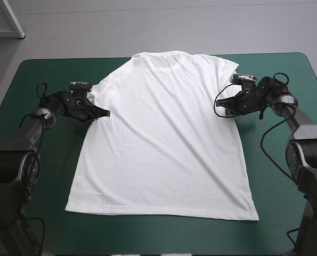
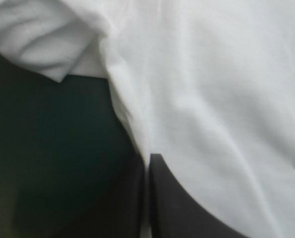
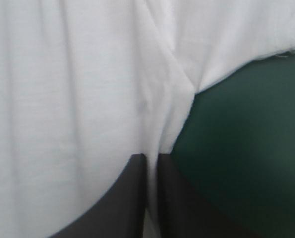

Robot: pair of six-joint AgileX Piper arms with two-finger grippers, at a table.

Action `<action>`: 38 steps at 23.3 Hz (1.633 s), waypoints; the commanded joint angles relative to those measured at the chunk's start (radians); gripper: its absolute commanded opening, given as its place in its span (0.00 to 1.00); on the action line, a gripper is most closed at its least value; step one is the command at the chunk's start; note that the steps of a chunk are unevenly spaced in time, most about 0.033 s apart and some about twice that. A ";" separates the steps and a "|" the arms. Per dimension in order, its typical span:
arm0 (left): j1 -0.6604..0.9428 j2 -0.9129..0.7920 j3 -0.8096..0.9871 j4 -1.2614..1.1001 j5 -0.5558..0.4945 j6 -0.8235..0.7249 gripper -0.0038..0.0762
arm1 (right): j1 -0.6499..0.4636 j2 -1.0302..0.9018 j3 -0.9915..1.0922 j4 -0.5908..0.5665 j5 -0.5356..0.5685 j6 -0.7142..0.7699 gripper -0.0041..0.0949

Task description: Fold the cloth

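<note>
1. One T-shirt (image 1: 163,138), white and short-sleeved, lies spread flat on the teal-green cover (image 1: 46,80). Its collar points to the table's far edge and its hem lies along the near edge.
2. Left gripper (image 1: 106,113): positioned at the T-shirt's left side edge, just below the sleeve.
3. Left wrist view: the black fingers (image 2: 187,208) stand all but closed, with a thin strip of white cloth pinched between them. The side edge of the T-shirt (image 2: 211,99) runs ahead of the gripper (image 2: 147,163), with the sleeve (image 2: 43,44) off to one side over the cover.
4. Right gripper (image 1: 222,109): positioned at the T-shirt's right side edge, at the underarm.
5. Right wrist view: the fingers (image 3: 122,198) are likewise nearly closed on a fold of cloth. The gripper (image 3: 152,158) sits where sleeve (image 3: 236,34) and body meet.
</note>
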State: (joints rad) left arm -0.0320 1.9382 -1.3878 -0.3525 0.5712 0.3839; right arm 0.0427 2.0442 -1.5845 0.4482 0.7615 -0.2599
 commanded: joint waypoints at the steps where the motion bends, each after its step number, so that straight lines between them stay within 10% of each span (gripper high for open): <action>1: -0.002 -0.046 -0.022 -0.030 -0.051 -0.015 0.07 | -0.007 -0.041 -0.019 0.022 0.002 -0.013 0.02; 26: -0.002 -0.624 -0.379 0.152 -0.072 -0.135 0.07 | -0.007 -0.524 -0.534 -0.001 0.170 0.002 0.02; 38: -0.002 -0.403 -0.377 0.012 -0.223 -0.150 0.07 | -0.007 -0.387 -0.548 0.138 -0.050 -0.119 0.02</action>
State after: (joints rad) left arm -0.0320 1.5176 -1.7362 -0.2480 0.5159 0.1866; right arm 0.0427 1.6478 -2.1017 0.5202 0.8765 -0.3218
